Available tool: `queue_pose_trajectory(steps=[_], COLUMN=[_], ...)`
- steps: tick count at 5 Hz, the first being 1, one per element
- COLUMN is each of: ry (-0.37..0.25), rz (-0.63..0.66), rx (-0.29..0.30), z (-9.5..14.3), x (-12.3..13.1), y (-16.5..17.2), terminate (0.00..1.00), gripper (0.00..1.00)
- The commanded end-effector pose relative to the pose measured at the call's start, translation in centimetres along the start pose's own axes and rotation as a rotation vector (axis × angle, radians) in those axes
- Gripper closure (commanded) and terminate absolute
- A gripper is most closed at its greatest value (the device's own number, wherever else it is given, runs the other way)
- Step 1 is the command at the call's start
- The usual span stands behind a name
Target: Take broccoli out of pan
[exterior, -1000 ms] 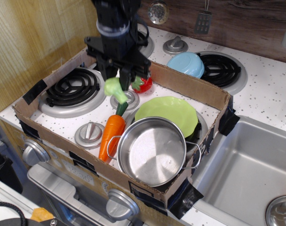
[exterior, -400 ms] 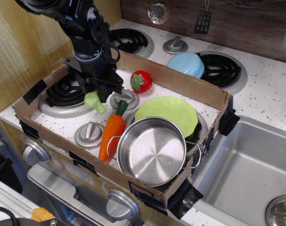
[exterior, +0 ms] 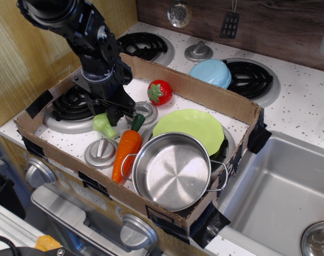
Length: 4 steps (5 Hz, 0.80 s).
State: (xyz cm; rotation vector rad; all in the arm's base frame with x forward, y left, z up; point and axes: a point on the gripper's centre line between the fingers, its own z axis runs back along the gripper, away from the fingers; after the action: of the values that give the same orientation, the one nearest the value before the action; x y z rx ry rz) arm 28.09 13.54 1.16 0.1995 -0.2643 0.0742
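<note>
Observation.image: lumpy plastic broccoli [exterior: 103, 125] outside shiny round pan [exterior: 172, 172].

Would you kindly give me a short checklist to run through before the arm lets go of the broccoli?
1. Broccoli out of the pan: ok, pan is empty.
2. Broccoli low over the stove top, left of the carrot: ok; touching the surface: cannot tell.
3. Gripper on the broccoli: cannot tell, fingertips are hidden.
4. Drop spot free of the knob: ok, knob lies just in front.
5. Tomato and plate away from the arm: ok.
</note>
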Motion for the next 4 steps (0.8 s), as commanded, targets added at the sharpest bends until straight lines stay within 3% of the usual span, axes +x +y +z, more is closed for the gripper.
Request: queue_pose_trajectory(steps=[1, 3, 4], ry=[-0.086, -0.105, -0.099], rz=[-0.028, -0.045, -0.051], rx=[0.051, 0.166, 0.193], z=[1.3, 4.9, 5.7], x=[1.4, 2.4, 3.0], y=[1.0, 2.2, 2.4], terminate=[0.0, 0.0, 0.0], gripper=[0.0, 0.0, 0.0])
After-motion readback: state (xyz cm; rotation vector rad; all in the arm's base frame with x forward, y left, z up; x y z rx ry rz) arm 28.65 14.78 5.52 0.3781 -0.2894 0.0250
